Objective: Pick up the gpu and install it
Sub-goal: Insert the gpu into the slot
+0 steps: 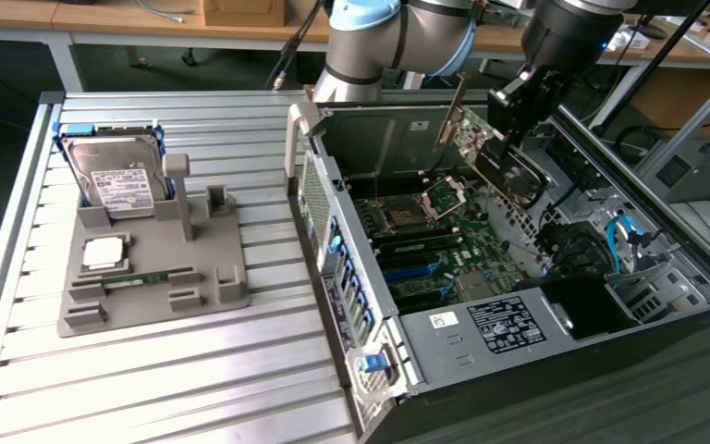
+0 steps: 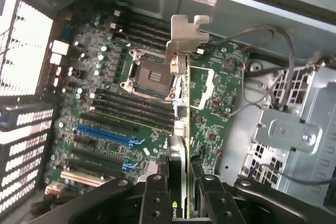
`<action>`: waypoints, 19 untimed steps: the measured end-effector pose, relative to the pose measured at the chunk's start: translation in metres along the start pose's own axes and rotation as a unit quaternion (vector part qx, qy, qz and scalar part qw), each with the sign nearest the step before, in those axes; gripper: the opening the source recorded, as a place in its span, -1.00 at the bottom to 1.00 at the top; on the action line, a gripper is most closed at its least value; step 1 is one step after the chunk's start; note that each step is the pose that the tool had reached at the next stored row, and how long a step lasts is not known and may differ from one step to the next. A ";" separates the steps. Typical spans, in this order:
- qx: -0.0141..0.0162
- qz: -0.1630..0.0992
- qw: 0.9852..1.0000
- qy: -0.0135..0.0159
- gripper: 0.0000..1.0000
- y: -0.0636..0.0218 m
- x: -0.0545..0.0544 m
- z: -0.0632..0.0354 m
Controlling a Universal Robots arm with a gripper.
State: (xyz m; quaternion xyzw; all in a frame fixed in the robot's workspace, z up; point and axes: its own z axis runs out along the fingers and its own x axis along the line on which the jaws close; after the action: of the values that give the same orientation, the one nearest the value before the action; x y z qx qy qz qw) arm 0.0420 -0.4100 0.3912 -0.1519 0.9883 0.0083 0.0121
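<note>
Holding the gpu (image 1: 499, 166) clamped edge-on between our gripper (image 2: 178, 195) jaws, above the motherboard (image 2: 115, 103) inside the open computer case (image 1: 343, 240), we judge pickup done and seating in a slot not yet done.

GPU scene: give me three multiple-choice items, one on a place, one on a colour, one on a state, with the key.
1. Where is the gpu? A on the floor; B over the open case; C in a person's hand.
2. The motherboard is: A red; B green; C white.
3. The gripper is: A open, empty; B shut on a cable; C shut on the gpu.
Key: B, it hangs above the motherboard; B, the board shows green; C, its fingers clamp the card's edge.
</note>
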 end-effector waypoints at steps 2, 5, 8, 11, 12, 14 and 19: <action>-0.001 -0.024 1.000 0.000 -0.47 0.0000 0.000 0.0002; -0.001 -0.058 0.998 0.001 -0.47 0.0000 0.000 0.0005; -0.002 -0.089 0.996 0.001 -0.47 0.0000 0.000 0.0009; -0.003 -0.117 0.993 0.001 -0.47 0.0000 0.000 0.0012; -0.003 -0.126 0.992 0.002 -0.47 0.0000 0.000 0.0014; -0.004 -0.143 0.990 0.002 -0.47 0.0000 0.000 0.0016; -0.005 -0.198 0.980 0.003 -0.47 0.0000 0.000 0.0023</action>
State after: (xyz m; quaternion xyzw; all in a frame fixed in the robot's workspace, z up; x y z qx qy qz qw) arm 0.0420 -0.4100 0.3889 -0.3444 0.9387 0.0105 0.0103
